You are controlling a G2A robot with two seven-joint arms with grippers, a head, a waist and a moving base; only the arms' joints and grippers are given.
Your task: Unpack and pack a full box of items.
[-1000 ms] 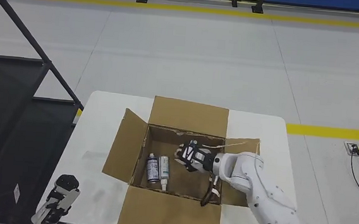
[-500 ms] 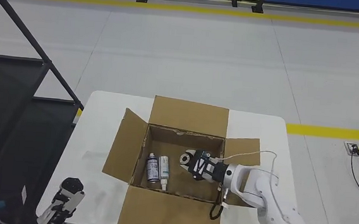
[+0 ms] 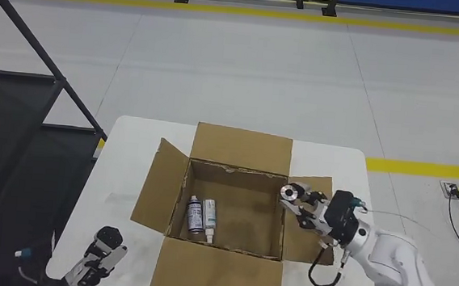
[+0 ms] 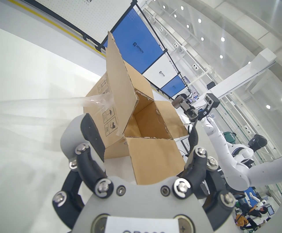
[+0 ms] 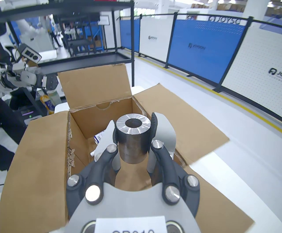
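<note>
An open cardboard box [image 3: 241, 148] stands in the middle of the white table [image 3: 130, 168]. Two small bottles [image 3: 200, 216] lie side by side on the box floor at its left side. My right gripper [image 3: 298, 199] hangs over the box's right flap, shut on a dark metal cylinder [image 3: 291, 192] with a hole through its middle. In the right wrist view the cylinder [image 5: 133, 141] stands upright between the fingers [image 5: 162, 130], above the box interior [image 5: 99, 110]. My left gripper [image 3: 110, 243] sits near the table's front left corner, open and holding nothing [image 4: 143, 134], facing the box [image 4: 143, 106].
A black metal rack [image 3: 20, 126] stands left of the table. The box's four flaps are folded outward, the left one [image 3: 243, 146] upright. A cable [image 3: 316, 275] dangles from the right arm. Bare table shows left and right of the box.
The right gripper has lifted the cylinder out of the box and carried it right, over the right flap. The left gripper has shifted a little right along the table's front.
</note>
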